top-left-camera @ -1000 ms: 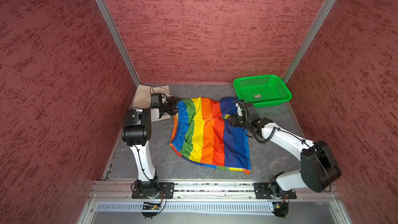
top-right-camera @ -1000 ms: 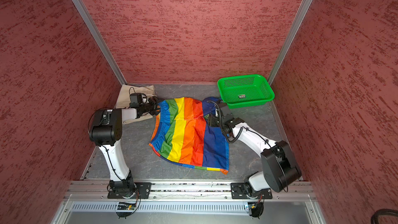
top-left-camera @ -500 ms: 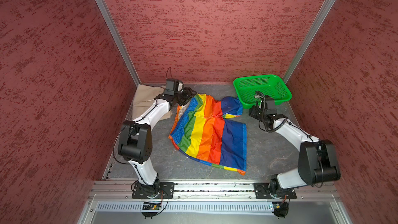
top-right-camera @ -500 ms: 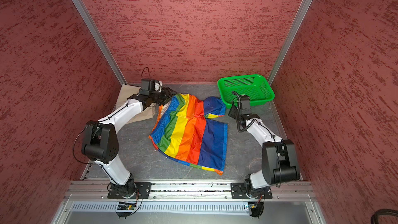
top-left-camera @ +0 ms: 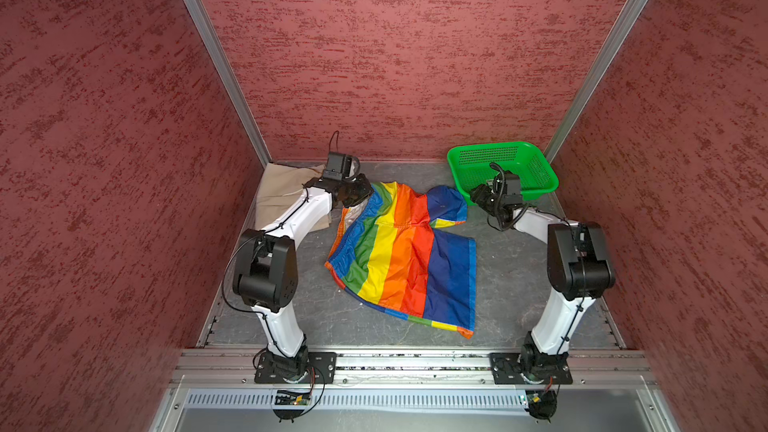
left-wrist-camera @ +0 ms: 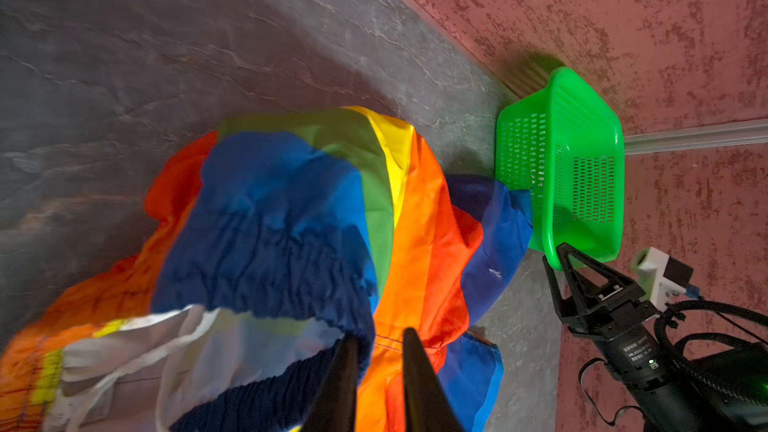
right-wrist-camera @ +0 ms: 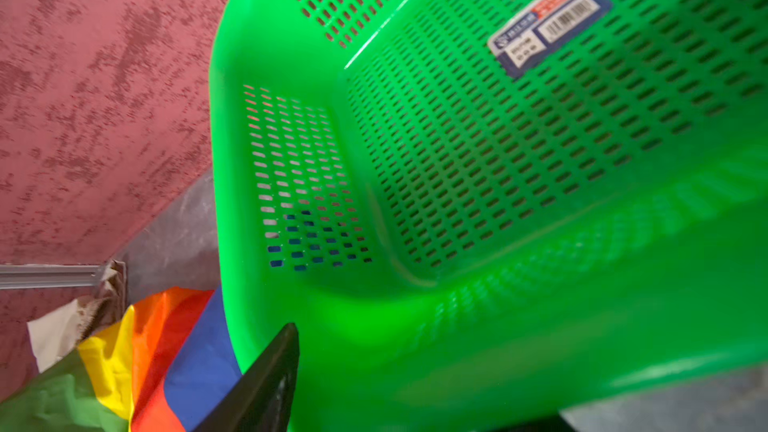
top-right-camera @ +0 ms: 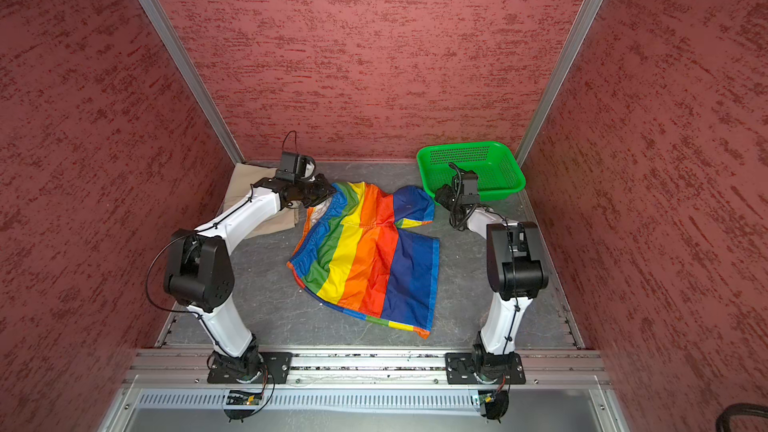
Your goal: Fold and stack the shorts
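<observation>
Left arm has swung out to the far waistband corner since a second ago. The left gripper [left-wrist-camera: 376, 336] is pinched on the rainbow shorts [top-left-camera: 399, 255], which lie spread mid-floor. The right gripper [top-left-camera: 477, 194] has backed off, jaws apart and empty, beside the green basket [top-left-camera: 498, 146]. The beige shorts [top-left-camera: 282, 189] sit in the far-left corner.

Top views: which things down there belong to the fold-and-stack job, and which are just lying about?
Job:
- rainbow-striped shorts, spread out in the middle
- beige shorts, in the far left corner

Lying about:
- green basket, in the far right corner, with only a label inside
</observation>
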### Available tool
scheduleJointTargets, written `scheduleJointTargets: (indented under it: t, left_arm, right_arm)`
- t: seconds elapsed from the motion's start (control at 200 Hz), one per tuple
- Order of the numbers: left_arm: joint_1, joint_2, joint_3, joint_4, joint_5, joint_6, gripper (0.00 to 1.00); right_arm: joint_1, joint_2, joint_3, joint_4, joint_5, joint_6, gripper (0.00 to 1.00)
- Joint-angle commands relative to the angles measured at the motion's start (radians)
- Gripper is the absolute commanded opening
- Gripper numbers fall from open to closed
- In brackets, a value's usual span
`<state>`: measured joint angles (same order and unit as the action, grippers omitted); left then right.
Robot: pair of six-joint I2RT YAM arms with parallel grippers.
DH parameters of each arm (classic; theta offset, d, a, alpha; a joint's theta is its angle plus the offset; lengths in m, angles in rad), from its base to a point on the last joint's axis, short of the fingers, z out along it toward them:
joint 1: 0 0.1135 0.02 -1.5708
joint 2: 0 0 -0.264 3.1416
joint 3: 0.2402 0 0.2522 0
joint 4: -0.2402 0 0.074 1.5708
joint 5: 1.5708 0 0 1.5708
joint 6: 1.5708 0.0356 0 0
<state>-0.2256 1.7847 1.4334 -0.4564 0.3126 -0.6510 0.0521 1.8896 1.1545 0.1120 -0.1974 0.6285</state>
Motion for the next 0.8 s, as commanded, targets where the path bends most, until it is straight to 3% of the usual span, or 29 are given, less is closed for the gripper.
scheduleJointTargets:
  t: [0.0, 0.26, 0.416, 0.476, 0.531, 0.581, 0.796]
  left_arm:
    - [0.056, -0.064, -0.044, -0.012, 0.002, 0.012, 0.16]
    - [0.258, -0.120, -0.206, 0.066, 0.087, -0.027, 0.07]
    - [0.311, -0.126, -0.243, 0.087, 0.118, -0.044, 0.08]
    - [0.308, -0.126, -0.248, 0.100, 0.131, -0.052, 0.18]
    - [0.290, -0.122, -0.247, 0.111, 0.135, -0.054, 0.42]
    - [0.266, -0.111, -0.236, 0.111, 0.129, -0.050, 0.57]
    - [0.177, -0.019, -0.200, 0.127, 0.106, -0.055, 0.72]
  right_arm:
    - [-0.003, 0.013, 0.032, 0.101, -0.052, 0.017, 0.66]
    - [0.050, -0.064, -0.075, 0.173, -0.017, -0.005, 0.74]
    - [0.132, -0.131, -0.177, 0.120, 0.063, -0.059, 0.85]
    - [0.161, -0.150, -0.213, 0.106, 0.095, -0.068, 0.87]
    - [0.180, -0.153, -0.222, 0.088, 0.118, -0.075, 0.88]
    - [0.185, -0.141, -0.215, 0.084, 0.117, -0.076, 0.88]
    - [0.186, -0.003, -0.085, 0.085, 0.070, -0.041, 0.80]
